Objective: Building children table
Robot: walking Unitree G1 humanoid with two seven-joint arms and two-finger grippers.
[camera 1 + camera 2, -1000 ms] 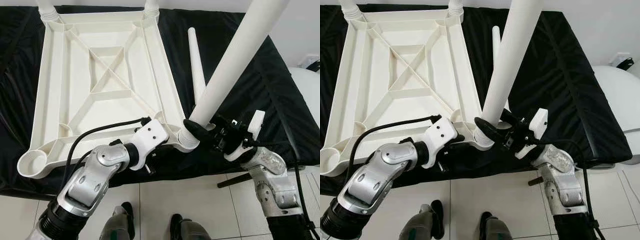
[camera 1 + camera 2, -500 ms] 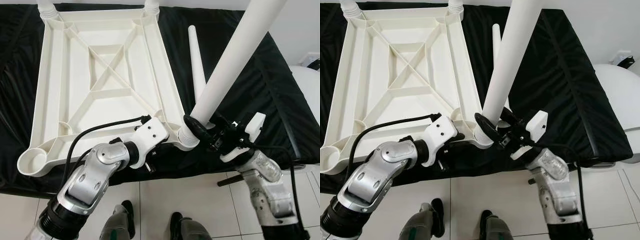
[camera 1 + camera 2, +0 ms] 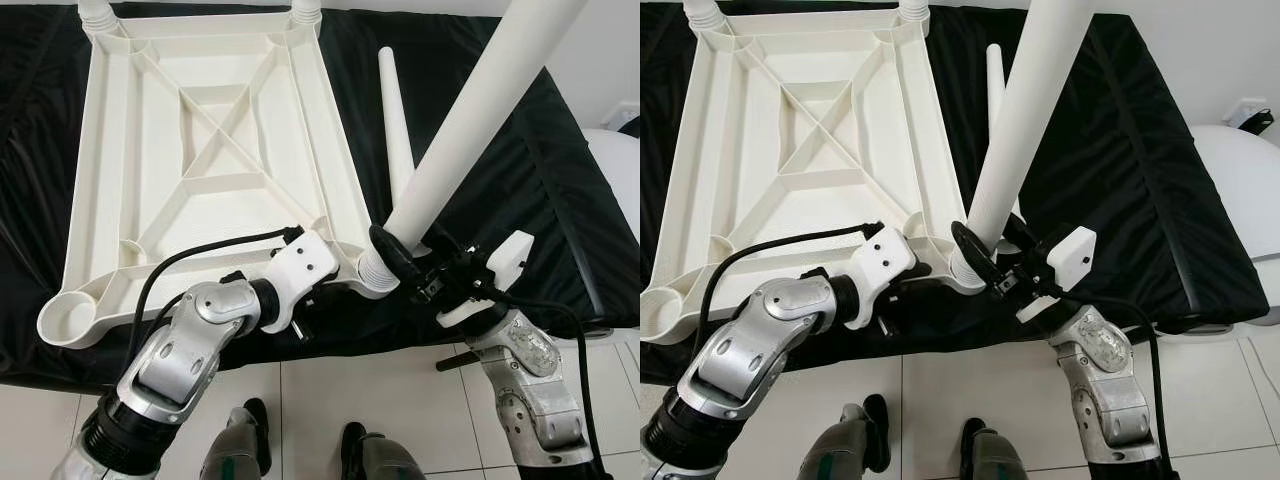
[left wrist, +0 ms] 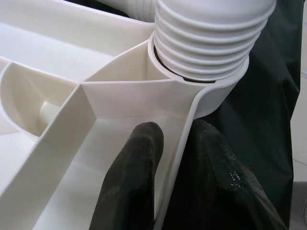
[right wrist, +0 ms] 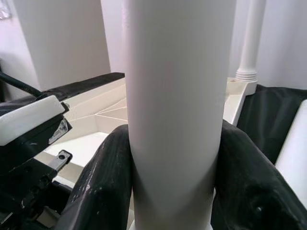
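The white plastic table top (image 3: pixel 215 185) lies upside down on a black-covered surface. Two legs (image 3: pixel 97 15) (image 3: pixel 306 10) stand in its far corners. A third white leg (image 3: pixel 460 130) stands tilted in the near right corner socket, its threaded base (image 4: pixel 206 38) seated in the socket. My right gripper (image 3: pixel 395 258) is shut around this leg just above the base, and its fingers (image 5: pixel 103 182) clasp both sides. My left gripper (image 4: pixel 176 132) is shut on the table top's rim beside that socket. A fourth leg (image 3: pixel 395 130) lies loose on the cloth.
The near left corner socket (image 3: pixel 65 322) is open. The black cover (image 3: pixel 520 200) reaches to the right, where a white rounded object (image 3: pixel 620 170) sits. White tiled floor (image 3: pixel 330 390) and my feet (image 3: pixel 245 450) are below the near edge.
My right wrist has turned a little around the leg and its forearm has swung lower. The leg stays in the socket. My left gripper holds the rim as before.
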